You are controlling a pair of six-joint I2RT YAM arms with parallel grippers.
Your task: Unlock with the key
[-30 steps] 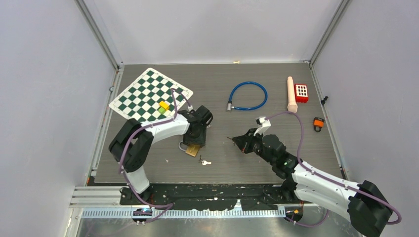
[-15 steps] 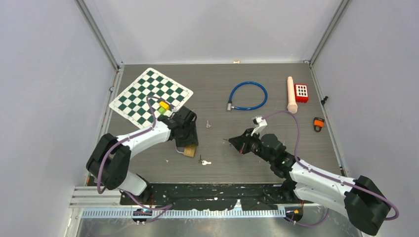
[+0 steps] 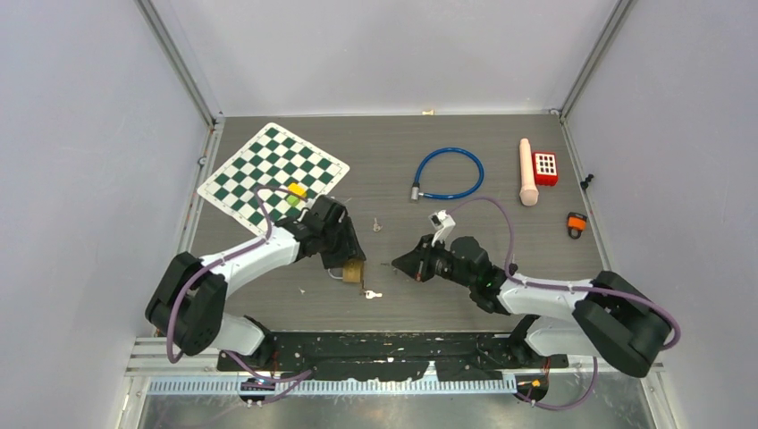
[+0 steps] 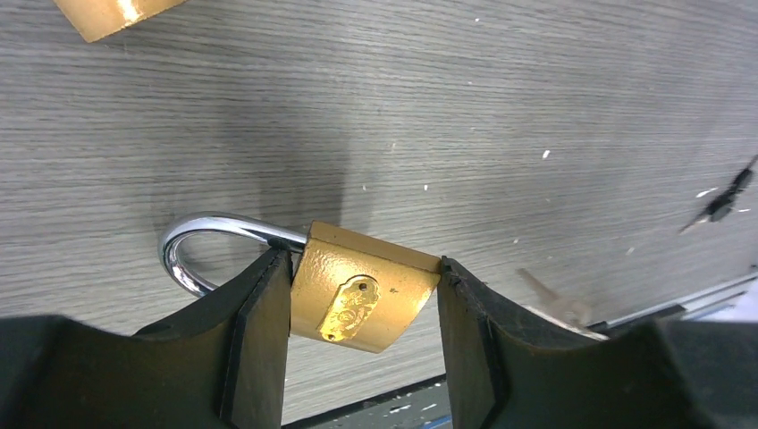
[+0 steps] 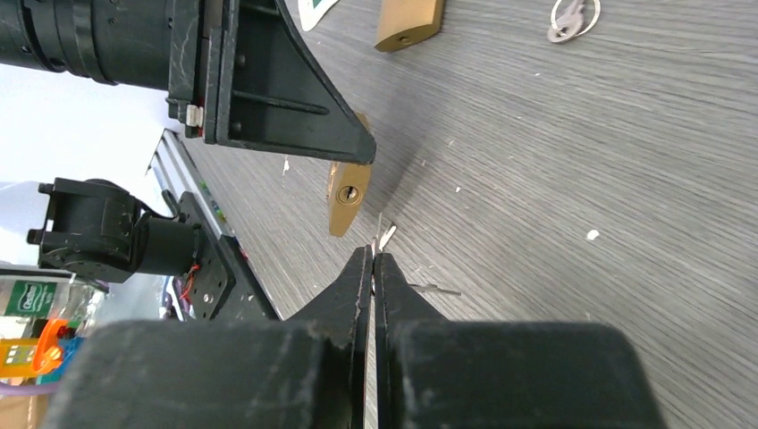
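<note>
No text could be read; the stamped mark (image 4: 350,308) on the padlock (image 4: 398,279) and a green label (image 5: 29,298) were blurred.

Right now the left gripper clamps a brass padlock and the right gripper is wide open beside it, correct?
Not quite: the right gripper is shut, pinching a thin key, as the right wrist view shows. The left gripper does clamp a brass padlock.

1. Two brass padlocks with steel shackles (image 4: 375,290) (image 4: 107,13): one inside the left gripper (image 4: 362,264), one just beyond it.
2. Two small silver keys (image 3: 373,294) (image 3: 376,225), loose, both near it.
3. One blue looped cable lock (image 3: 450,173), well beyond it.
</note>
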